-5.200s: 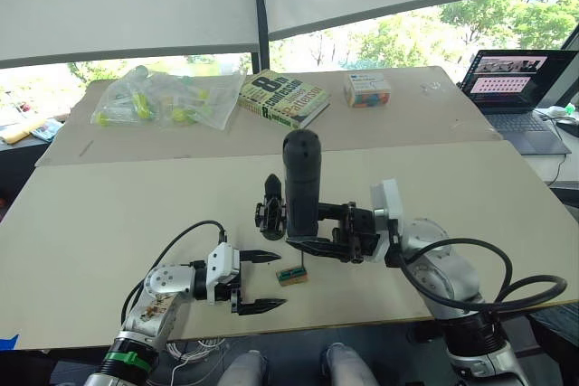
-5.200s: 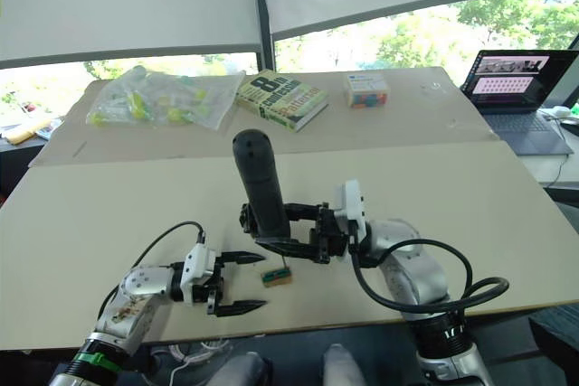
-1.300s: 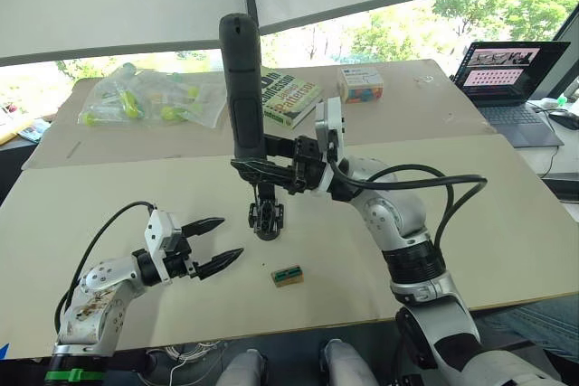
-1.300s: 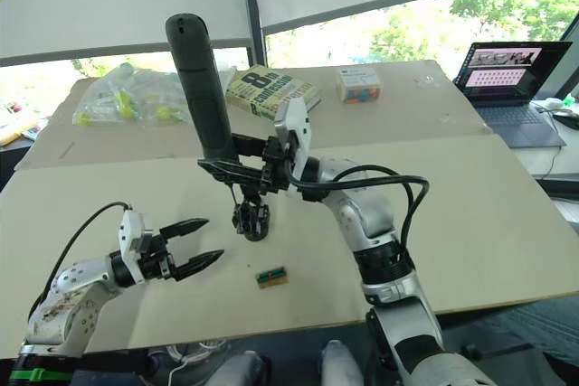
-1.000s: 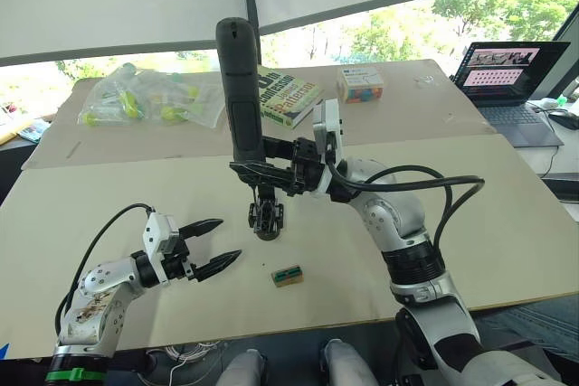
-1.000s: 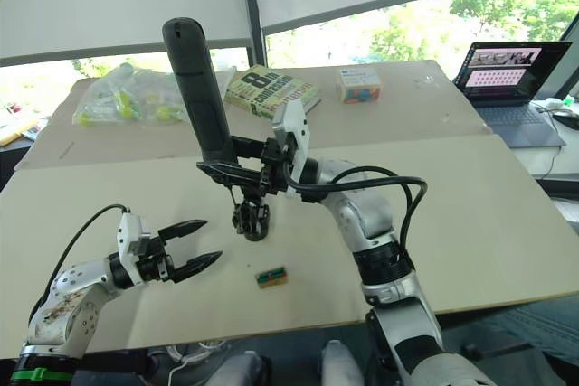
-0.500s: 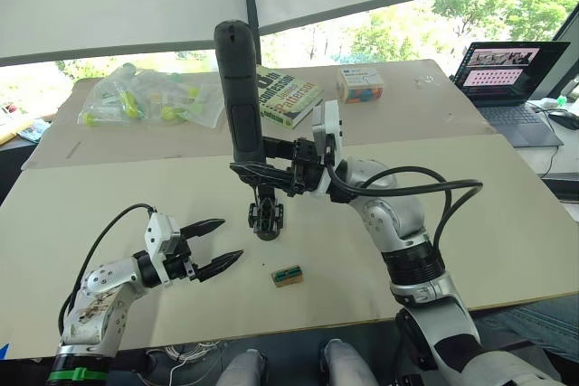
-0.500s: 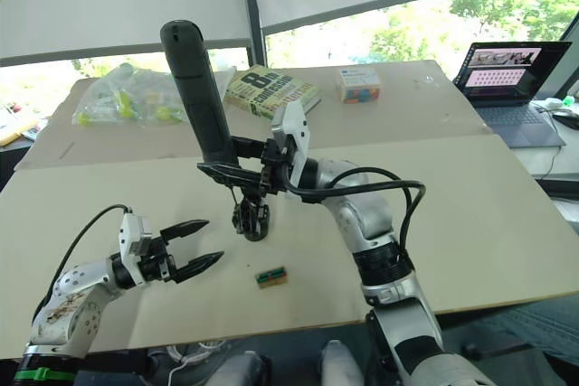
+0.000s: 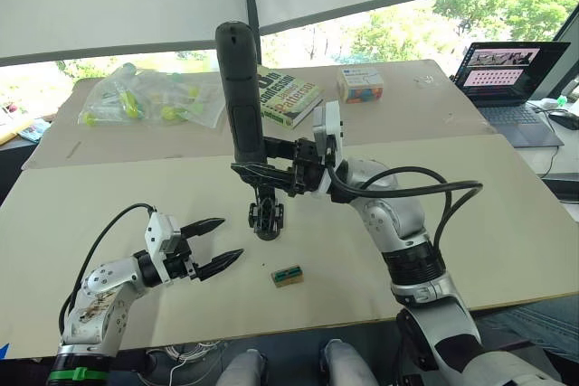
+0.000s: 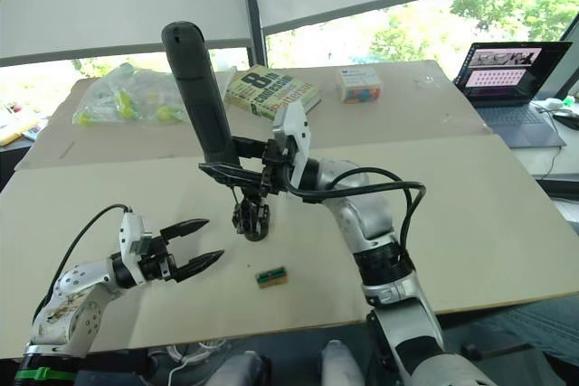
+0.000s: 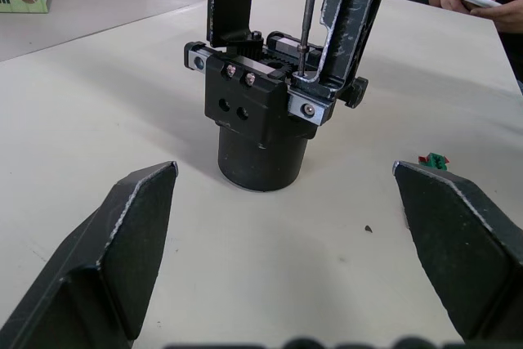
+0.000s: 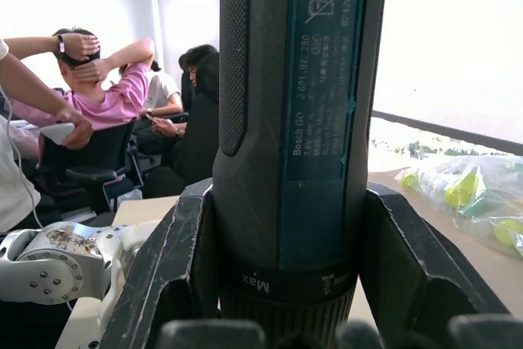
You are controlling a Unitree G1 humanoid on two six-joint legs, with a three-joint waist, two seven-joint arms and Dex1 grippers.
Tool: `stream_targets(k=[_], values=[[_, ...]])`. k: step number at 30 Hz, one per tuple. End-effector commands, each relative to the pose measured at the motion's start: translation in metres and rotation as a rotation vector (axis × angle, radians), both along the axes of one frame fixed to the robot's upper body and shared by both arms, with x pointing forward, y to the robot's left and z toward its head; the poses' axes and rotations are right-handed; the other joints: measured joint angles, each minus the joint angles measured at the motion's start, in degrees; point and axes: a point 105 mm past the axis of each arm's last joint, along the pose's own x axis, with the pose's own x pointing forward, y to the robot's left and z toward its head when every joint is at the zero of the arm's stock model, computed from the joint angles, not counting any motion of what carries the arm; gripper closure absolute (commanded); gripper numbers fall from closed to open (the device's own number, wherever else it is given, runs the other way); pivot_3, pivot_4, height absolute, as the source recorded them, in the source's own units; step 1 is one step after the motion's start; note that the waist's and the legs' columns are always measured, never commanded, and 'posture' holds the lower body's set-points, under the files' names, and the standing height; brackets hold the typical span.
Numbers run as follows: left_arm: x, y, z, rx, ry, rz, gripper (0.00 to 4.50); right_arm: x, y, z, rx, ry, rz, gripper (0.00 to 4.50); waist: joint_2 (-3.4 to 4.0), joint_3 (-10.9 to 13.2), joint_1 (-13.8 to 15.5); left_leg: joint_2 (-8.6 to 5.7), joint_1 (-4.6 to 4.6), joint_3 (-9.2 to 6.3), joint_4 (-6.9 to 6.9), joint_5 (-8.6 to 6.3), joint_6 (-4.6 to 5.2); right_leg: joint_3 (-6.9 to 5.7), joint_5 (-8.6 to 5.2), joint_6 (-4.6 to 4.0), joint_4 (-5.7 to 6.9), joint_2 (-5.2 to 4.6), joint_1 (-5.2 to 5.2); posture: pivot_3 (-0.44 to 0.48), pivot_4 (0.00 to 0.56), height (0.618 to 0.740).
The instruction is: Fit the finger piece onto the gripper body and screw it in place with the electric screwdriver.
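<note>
The electric screwdriver (image 9: 241,97) is held upright in the right gripper (image 9: 262,169), both fingers clamped around its lower barrel, as seen close up in the right wrist view, where the barrel (image 12: 290,120) sits between the two black fingers (image 12: 176,259). The thin metal bit (image 11: 308,14) is pointed straight down and its tip is seated on a screw at the top of the gripper body (image 11: 261,124), just beside a tall black finger (image 11: 351,18) rising from that body. The gripper body (image 9: 266,216) is stood on its round base on the beige table (image 9: 507,205), roughly at mid-table, directly under the screwdriver. Whether the finger piece is among the black uprights on the body cannot be told. The left gripper (image 9: 210,244) is kept low over the table, well apart from the gripper body and to the robot's left of it, fingers spread wide and nothing held between them. A small green and brown block (image 9: 288,275) is seen lying on the table near the front edge, between the left gripper and the right arm.
</note>
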Motion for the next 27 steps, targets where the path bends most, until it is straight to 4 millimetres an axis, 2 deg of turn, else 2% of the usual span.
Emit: stream_targets(k=[1,16,27], values=[[0.001,-0.003,0.009,0.004,-0.041,-0.012,0.00,-0.006,-0.001,0.013,0.040,-0.055,0.017,2.55,0.00,0.0,0.0,0.00,0.00,0.00,0.00,0.00,0.00,0.00,0.00,0.00,0.00,0.00,0.00,0.000,0.150,0.740],[0.009,-0.012,0.002,0.021,-0.033,-0.015,0.00,-0.001,-0.002,0.009,0.031,-0.054,0.001,2.55,0.00,0.0,0.0,0.00,0.03,0.00,0.01,0.00,0.00,-0.10,0.02,-0.03,0.00,-0.02,0.04,0.000,0.150,0.740],[0.037,-0.016,-0.021,0.088,-0.018,0.022,0.00,0.000,-0.002,0.007,0.027,-0.057,-0.002,2.55,-0.01,0.0,0.1,0.01,0.07,0.00,0.02,0.00,-0.01,-0.32,0.06,-0.09,0.02,-0.06,0.04,0.000,0.150,0.740]])
